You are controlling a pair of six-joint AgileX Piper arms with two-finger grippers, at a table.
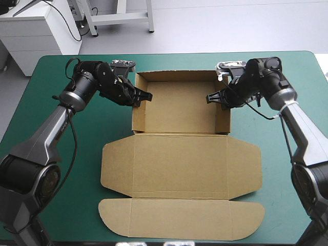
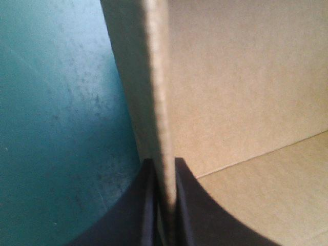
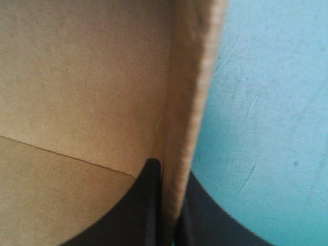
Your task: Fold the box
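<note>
The box (image 1: 179, 164) is a cut sheet of brown board. I judge it light and rather stiff. It should bend easily only along its pressed crease lines, and a raised wall that is not tucked in may spring outward when it is let go. The surface looks dry and matte, so it should not slide much between the black fingers, but the thin edge could dent if it is pinched too hard. The best places to take hold seem to be the top edges of the side walls, about halfway along, where the board can be guided without twisting it.

Both arms hold it about there. The left end effector (image 1: 142, 96) is clamped on the left wall (image 1: 137, 110), and the right end effector (image 1: 215, 97) is clamped on the right wall (image 1: 223, 115). In each wrist view the two fingers are almost together, one inside the tray and one outside, and the wall's edge runs away between them.

The box lies in the middle of the teal-green worktop (image 1: 274, 174). Its far half is an open tray, with the far wall (image 1: 179, 76) and the two side walls standing around a flat floor (image 1: 179, 105). From the tray the lid (image 1: 179, 174) lies flat toward the near edge of the worktop. It has a short side flap (image 1: 117, 166) at each end and a long rounded flap (image 1: 179, 219) beyond its last crease, close to the near edge.
</note>
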